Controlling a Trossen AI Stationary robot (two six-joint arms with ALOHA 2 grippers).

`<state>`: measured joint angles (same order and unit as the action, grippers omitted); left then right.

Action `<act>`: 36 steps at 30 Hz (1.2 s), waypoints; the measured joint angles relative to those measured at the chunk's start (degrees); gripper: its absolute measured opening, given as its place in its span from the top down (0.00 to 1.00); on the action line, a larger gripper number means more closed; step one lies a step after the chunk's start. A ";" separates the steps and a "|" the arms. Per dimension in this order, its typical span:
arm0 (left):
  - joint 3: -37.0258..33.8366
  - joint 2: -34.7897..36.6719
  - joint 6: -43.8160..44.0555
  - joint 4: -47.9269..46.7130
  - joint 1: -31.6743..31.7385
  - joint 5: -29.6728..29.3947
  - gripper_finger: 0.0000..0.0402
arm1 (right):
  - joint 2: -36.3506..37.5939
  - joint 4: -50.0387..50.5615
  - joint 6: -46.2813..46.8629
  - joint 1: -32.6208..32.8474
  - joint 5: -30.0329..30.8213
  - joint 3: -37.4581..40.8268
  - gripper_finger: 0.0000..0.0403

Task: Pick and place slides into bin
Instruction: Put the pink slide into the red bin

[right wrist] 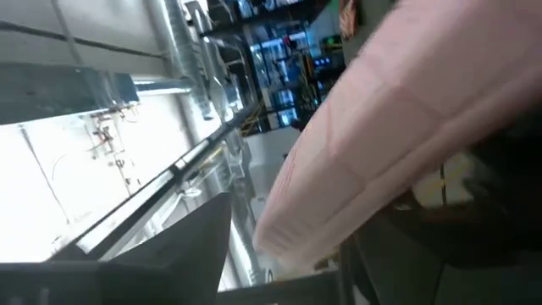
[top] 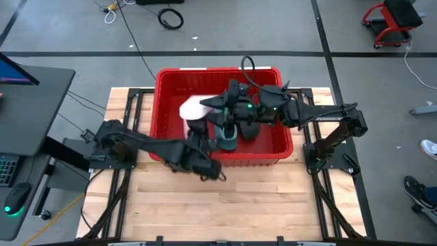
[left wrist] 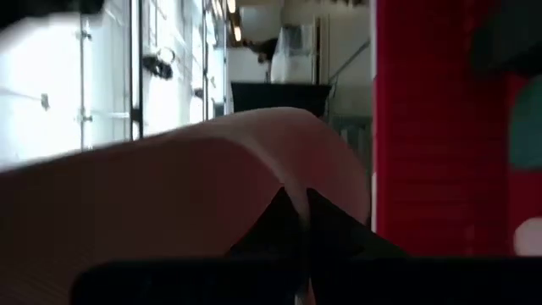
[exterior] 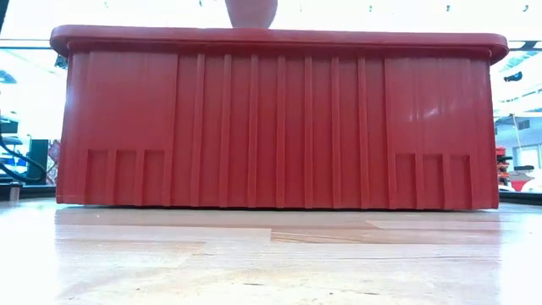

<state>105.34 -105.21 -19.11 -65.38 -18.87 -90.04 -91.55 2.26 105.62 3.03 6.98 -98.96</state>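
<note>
The red bin stands in the middle of the table. Its near wall fills the low view. My left gripper reaches over the bin's near left part and is shut on a pale pink slide. The slide's end sticks up above the rim in the low view. My right gripper is over the bin's middle, close beside the pink slide. A teal slide and a black slide lie inside the bin by its near wall. My left gripper pinches the pink slide between its two fingers, at an edge of its broad pale body. The slide is lifted, with one end rising above the bin's rim. The gripper itself hides which part of the slide this is.
The bin's thick rim and its walls surround both grippers. Bare wooden table lies in front of the bin. A desk with a keyboard stands off the table's left side.
</note>
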 joint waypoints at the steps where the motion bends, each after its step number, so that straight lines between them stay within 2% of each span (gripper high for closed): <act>1: 0.00 -0.58 0.08 0.46 -0.68 -0.02 0.97 | 0.00 0.11 0.04 0.28 -0.17 0.00 0.38; 10: 0.00 -1.51 -4.68 1.91 -1.98 0.07 0.97 | 0.04 3.69 2.84 3.28 -1.12 -0.09 0.38; 23: 1.84 -1.42 -14.61 1.89 -3.94 1.25 0.97 | 0.37 7.94 2.23 7.26 -0.77 -0.35 0.39; 31: 2.56 -1.34 -13.90 1.06 -5.82 0.22 0.96 | 1.91 9.06 -0.50 7.82 2.39 -0.11 0.44; 36: 2.67 -1.18 -13.21 1.17 -5.67 -0.38 0.97 | 2.84 9.86 -1.05 9.60 9.23 0.02 0.49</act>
<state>108.01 -106.39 -32.33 -64.20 -24.54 -90.42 -88.71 12.12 104.57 12.62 16.20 -98.94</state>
